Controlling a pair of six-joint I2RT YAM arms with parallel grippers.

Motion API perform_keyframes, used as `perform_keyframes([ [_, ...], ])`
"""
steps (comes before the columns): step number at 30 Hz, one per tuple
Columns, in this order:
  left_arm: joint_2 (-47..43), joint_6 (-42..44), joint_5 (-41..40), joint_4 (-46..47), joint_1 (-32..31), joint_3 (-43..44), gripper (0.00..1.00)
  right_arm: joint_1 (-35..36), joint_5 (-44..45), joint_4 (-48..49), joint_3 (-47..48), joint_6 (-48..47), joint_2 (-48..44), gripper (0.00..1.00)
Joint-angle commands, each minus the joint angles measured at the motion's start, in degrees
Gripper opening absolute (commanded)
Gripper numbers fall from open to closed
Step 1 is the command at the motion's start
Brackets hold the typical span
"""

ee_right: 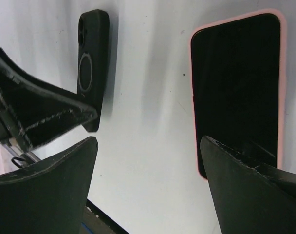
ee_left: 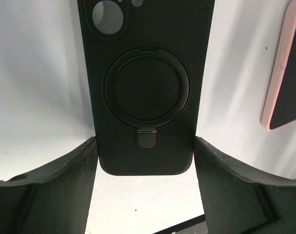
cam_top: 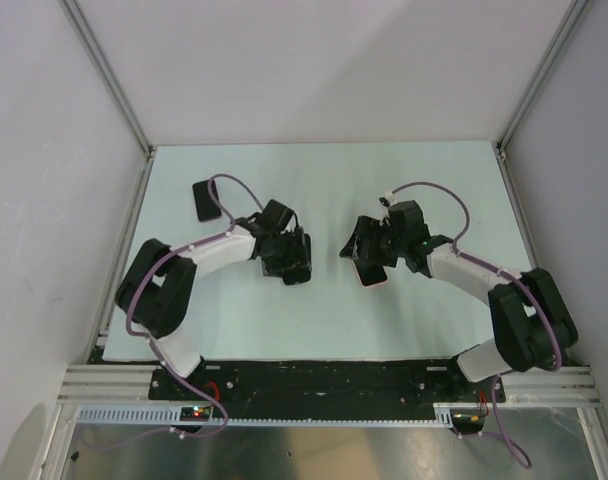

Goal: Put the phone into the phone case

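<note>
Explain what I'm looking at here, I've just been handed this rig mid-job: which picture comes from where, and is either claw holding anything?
The wide picture comes from a fixed camera above, looking down on two robot arms bolted at the near edge of a pale table. The other two come from small cameras on the wrists, so each shows its own two dark fingers at the bottom.

The left gripper straddles the lower end of the black phone case, which is held tilted up off the table with its ring stand showing. The fingers are gripping it by its sides.

The right gripper is open and holds nothing. The phone, pink-edged with a dark screen facing up, lies flat on the table, partly under one finger.

A small dark object lies beyond the left arm; I cannot identify it.
</note>
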Motion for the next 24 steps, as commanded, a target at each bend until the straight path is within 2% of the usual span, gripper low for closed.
perform_keyframes([
  [1,-5.6,-0.8,5.2,9.2,-0.7,-4.8,0.62,-0.5,-5.7,8.5,2.6,6.0,5.6,0.91],
  [6,-7.9,-1.5,7.9,13.7,-1.5,-8.9,0.62,1.2,-7.9,11.8,7.2,9.6,12.5,0.88],
  [11,-10.1,-1.8,10.1,15.9,-2.1,-10.5,0.63,4.7,-6.2,11.8,11.1,11.3,16.4,0.87],
  [18,-11.8,-2.8,12.2,19.2,-2.3,-13.0,0.63,7.6,-4.3,12.6,13.6,14.2,21.7,0.80],
  [20,-11.8,-3.2,12.8,20.2,-2.4,-13.6,0.63,7.8,-4.5,13.2,13.8,15.3,22.6,0.76],
  [24,-12.0,-3.6,13.6,21.8,-2.4,-14.7,0.63,8.1,-3.0,13.3,13.7,16.4,22.5,0.58],
])
